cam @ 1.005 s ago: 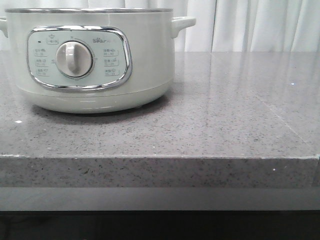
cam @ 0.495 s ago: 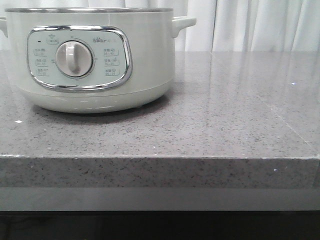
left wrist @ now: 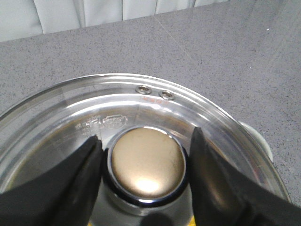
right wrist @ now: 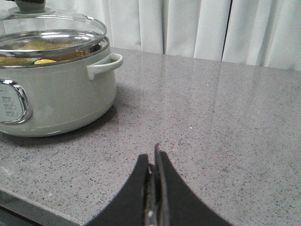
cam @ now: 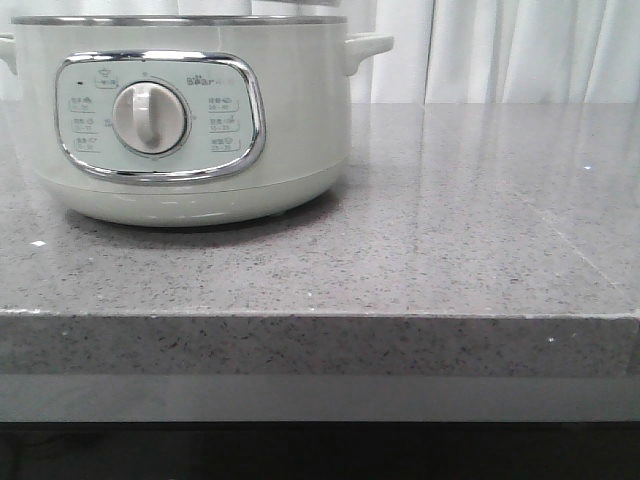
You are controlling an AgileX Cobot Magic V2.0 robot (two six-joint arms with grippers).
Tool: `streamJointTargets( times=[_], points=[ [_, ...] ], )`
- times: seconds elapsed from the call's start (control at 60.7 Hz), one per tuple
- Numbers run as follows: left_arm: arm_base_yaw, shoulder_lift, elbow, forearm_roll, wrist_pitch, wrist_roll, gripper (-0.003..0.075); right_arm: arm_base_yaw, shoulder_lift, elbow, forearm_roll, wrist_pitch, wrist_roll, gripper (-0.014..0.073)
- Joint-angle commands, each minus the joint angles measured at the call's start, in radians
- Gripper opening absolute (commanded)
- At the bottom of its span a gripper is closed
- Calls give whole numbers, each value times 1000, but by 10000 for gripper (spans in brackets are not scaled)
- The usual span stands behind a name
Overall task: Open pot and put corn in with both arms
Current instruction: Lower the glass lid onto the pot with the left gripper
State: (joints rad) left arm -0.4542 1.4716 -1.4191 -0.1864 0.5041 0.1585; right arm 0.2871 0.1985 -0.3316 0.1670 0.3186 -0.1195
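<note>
The pale green-white pot (cam: 190, 120) stands at the left of the grey counter, its dial facing me. In the right wrist view the pot (right wrist: 51, 99) has its glass lid (right wrist: 51, 26) just above its rim, and yellow corn (right wrist: 43, 61) shows inside through the gap. My left gripper (left wrist: 146, 136) is shut on the lid's gold knob (left wrist: 146, 167), one black finger on each side. The lid's steel rim (left wrist: 155, 101) fills the left wrist view. My right gripper (right wrist: 154, 155) is shut and empty, low over the counter to the right of the pot. Neither gripper shows in the front view.
The grey speckled counter (cam: 450, 230) stretches bare to the right of the pot, with its front edge (cam: 320, 315) close to me. White curtains (cam: 500, 50) hang behind it. The pot's side handle (right wrist: 104, 66) sticks out toward the right arm.
In the front view a thin strip of the lid has come into sight at the top edge above the pot's right side. The pot has not moved.
</note>
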Motion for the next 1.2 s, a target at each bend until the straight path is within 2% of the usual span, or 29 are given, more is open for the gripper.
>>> streamJointTargets(
  times=[0.0,0.264,0.808,0.923,1.071,1.187],
  points=[
    [-6,-48,-13,-27,-146,0,263,-7,9,-26,-6,-89,-9,-71],
    [-6,-48,13,-29,-191,0,263,-7,9,-26,-6,-89,-9,-71],
    [-6,-41,48,-98,-168,0,270,-7,9,-26,-6,-89,-9,-71],
    [-6,-41,83,-98,-192,0,339,-7,9,-26,-6,-89,-9,-71],
    [-6,-41,90,-98,-194,0,494,-7,9,-26,-6,-89,-9,-71],
    [-6,-60,90,-98,-212,0,538,-7,9,-26,-6,-89,-9,-71]
  ],
)
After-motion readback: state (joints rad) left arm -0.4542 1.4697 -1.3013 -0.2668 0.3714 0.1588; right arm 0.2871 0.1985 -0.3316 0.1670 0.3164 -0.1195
